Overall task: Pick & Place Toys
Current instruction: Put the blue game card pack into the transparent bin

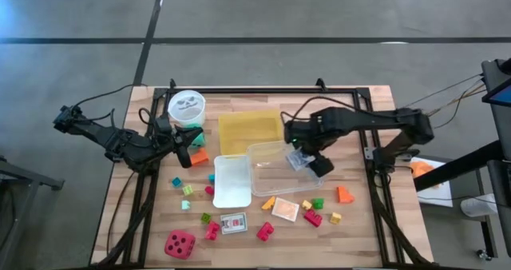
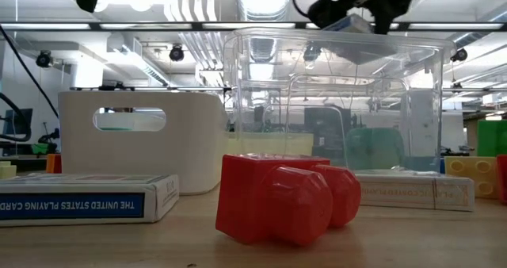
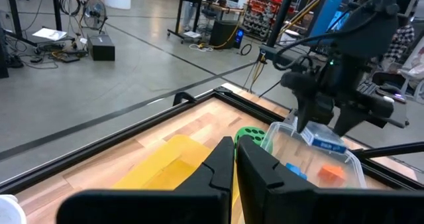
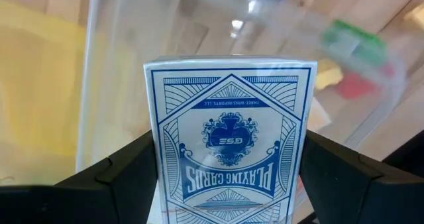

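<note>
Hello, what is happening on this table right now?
The right gripper holds a blue card pack over the clear box, apparently to put it in. The left gripper is shut and empty, waiting near the white cup. Many small blocks, a red die and another card pack lie on the table.

Table: pale wooden table (image 1: 359, 230) with a black frame.
Containers on it: yellow tray (image 1: 249, 131), clear plastic box (image 1: 275, 170), white bin (image 1: 231, 180), white round cup (image 1: 186, 105).
Toys on it: red die (image 1: 180, 244), card pack (image 1: 234, 224), orange block (image 1: 344, 194), scattered small blocks.
</note>
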Controlling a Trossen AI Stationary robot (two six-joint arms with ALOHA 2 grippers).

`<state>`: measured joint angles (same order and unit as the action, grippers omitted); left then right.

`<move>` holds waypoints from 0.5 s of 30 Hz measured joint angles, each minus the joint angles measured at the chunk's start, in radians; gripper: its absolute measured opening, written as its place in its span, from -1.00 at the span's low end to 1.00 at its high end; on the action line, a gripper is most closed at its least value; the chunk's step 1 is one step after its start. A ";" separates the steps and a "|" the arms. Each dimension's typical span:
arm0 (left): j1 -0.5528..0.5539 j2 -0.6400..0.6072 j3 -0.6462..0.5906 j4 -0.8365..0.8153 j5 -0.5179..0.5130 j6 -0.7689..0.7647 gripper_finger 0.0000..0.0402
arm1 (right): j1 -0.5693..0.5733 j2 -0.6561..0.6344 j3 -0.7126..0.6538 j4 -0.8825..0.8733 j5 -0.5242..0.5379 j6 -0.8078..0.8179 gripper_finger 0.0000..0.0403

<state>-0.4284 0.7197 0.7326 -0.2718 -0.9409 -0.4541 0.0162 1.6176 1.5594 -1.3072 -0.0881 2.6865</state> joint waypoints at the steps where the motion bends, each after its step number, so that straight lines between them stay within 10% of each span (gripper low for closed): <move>1: 0.000 0.000 0.000 0.000 0.000 0.000 -0.93 | 0.006 0.020 0.023 -0.003 0.000 -0.008 0.47; 15: 0.000 0.000 0.000 -0.002 0.000 0.000 -0.93 | 0.069 0.206 0.175 -0.053 0.041 -0.248 0.47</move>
<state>-0.4283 0.7197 0.7326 -0.2741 -0.9409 -0.4541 0.0856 1.8240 1.7347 -1.3602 -0.0475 2.4381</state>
